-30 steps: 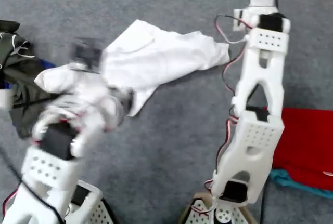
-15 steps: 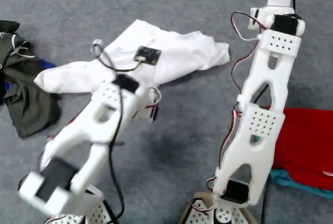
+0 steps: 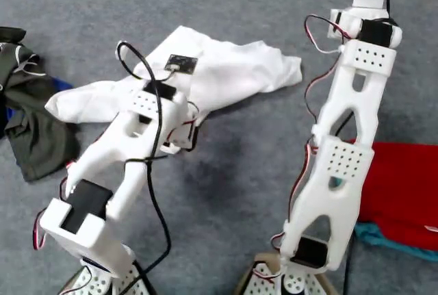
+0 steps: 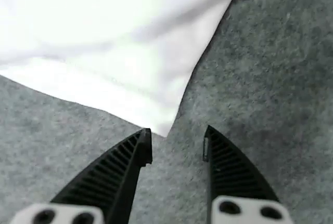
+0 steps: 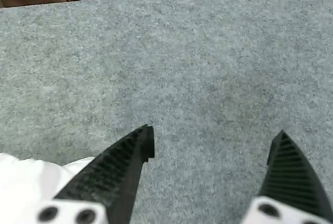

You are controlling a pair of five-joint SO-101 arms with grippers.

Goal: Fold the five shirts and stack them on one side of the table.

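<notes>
A crumpled white shirt [image 3: 226, 69] lies spread on the grey table [image 3: 233, 172], toward the back middle. My left arm [image 3: 133, 137] stretches from the front left over the shirt's near edge. In the left wrist view my left gripper [image 4: 177, 143] is open just above the table, and a pointed corner of the white shirt [image 4: 130, 73] ends right at its fingertips, with nothing between them. My right arm [image 3: 349, 110] stands tall at the right. My right gripper [image 5: 216, 138] hangs wide open over bare table, a bit of white shirt [image 5: 31, 174] beside one finger.
A heap of dark green and black shirts [image 3: 31, 117] with a blue scrap [image 3: 65, 84] lies at the left edge. A red shirt [image 3: 404, 185] on top of a teal one [image 3: 393, 240] lies at the right edge. The table's front middle is bare.
My left arm has come down low at the white shirt's near edge, with hardly any move sideways. My right arm shifted slightly right, then stayed still.
</notes>
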